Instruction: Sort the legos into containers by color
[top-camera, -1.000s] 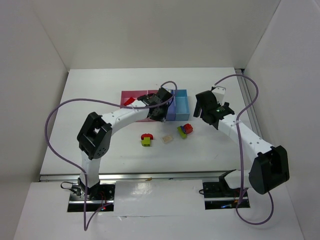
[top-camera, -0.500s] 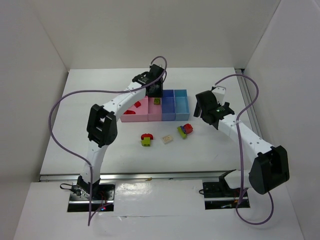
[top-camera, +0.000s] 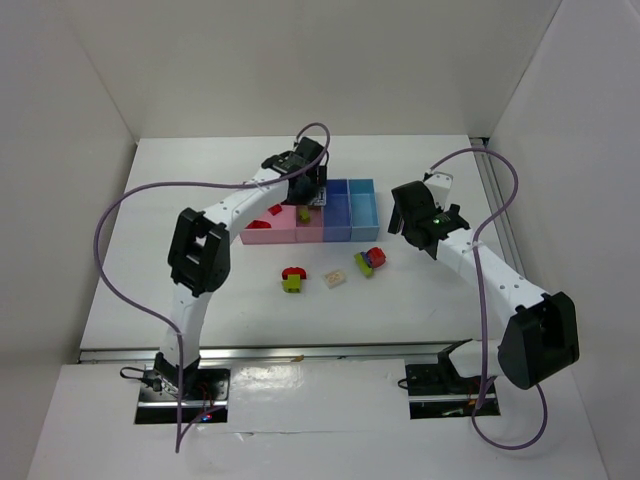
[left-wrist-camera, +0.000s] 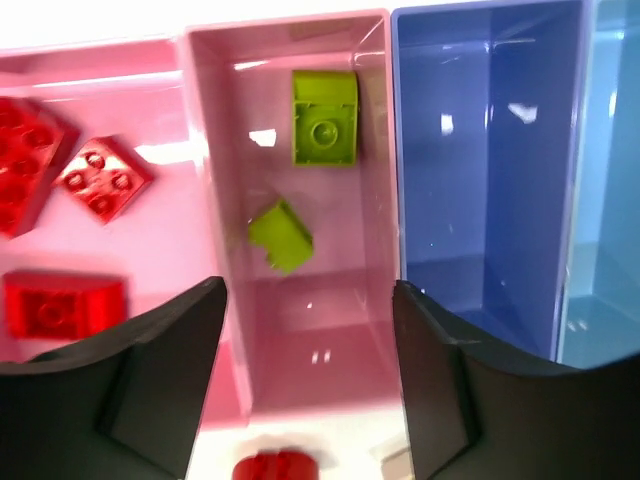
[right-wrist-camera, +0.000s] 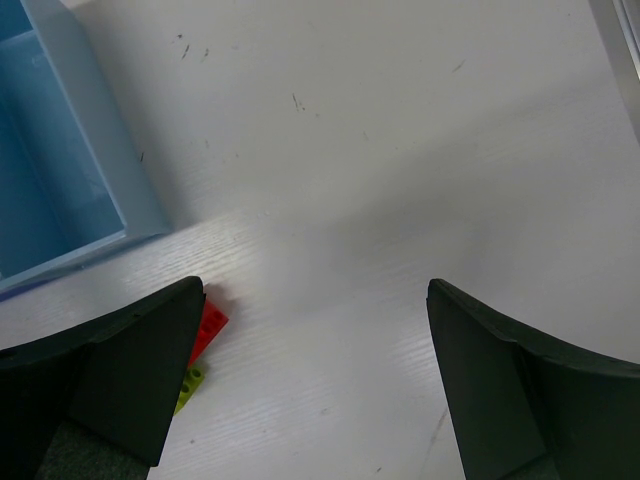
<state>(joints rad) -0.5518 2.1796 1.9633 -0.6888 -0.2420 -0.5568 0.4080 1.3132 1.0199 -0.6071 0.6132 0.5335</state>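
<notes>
Lime legos (left-wrist-camera: 324, 118) lie inside second pink container (left-wrist-camera: 312, 322).

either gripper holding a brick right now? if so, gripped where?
Nothing held. Left gripper is open above the second pink bin, two green bricks lying loose inside. Right gripper is open over the table.

Adjoining pink containers (left-wrist-camera: 320, 325) hold legos (left-wrist-camera: 324, 118): three red in one, two green beside.

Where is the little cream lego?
In the top view, the cream lego lies on the table in front of the containers, between the red-and-green clump on its left and the red, blue and green clump on its right.
</notes>
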